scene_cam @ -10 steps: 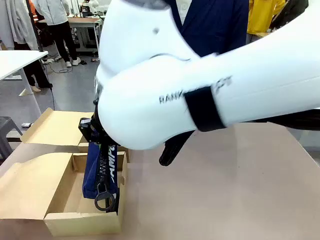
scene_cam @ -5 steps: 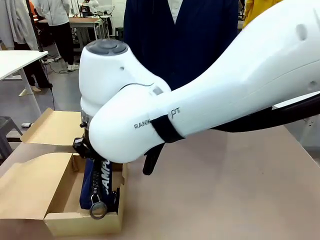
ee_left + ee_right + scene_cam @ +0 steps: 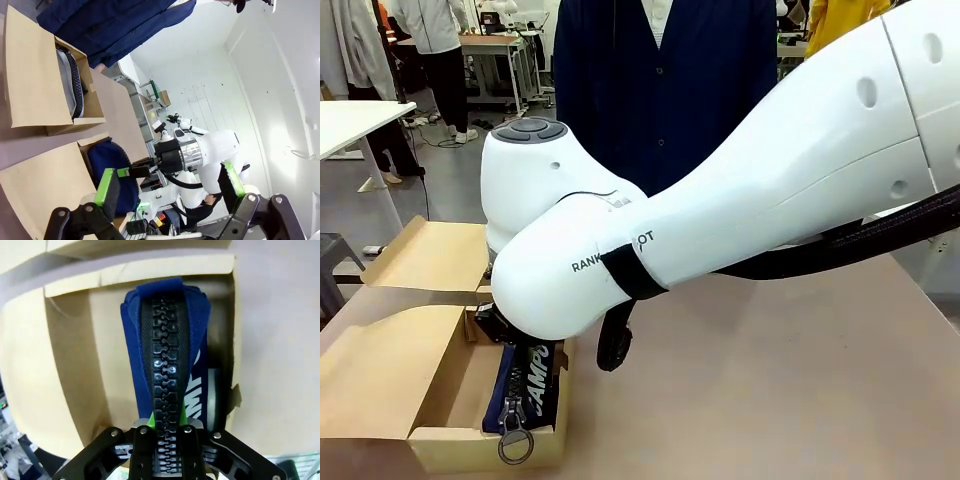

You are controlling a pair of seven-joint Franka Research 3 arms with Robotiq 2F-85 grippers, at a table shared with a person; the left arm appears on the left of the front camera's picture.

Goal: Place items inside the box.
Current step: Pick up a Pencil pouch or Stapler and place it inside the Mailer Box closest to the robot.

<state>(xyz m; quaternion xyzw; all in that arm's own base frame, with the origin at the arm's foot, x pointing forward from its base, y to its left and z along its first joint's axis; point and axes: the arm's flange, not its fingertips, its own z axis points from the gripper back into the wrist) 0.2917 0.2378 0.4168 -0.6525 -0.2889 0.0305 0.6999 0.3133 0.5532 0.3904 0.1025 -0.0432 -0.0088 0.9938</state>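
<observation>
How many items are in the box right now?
2. The navy CAMPUS pouch hangs into the box, gripped by the right pincer; a greyish thing sits between it and the box wall. Others may be hidden under the pouch.

The pencil pouch (image 3: 526,386) is in the box (image 3: 450,447), by its right wall. The box sits left on the surface (image 3: 770,400).

The gripper (image 3: 166,421) is clamped on the black zipper (image 3: 165,365) of a navy blue pencil pouch (image 3: 131,340), its green pads (image 3: 150,418) pinching it from both sides. The pouch stands on edge inside an open cardboard box (image 3: 75,370), with white lettering (image 3: 196,397) on its right face. Pale counter (image 3: 280,340) lies right of the box.
</observation>
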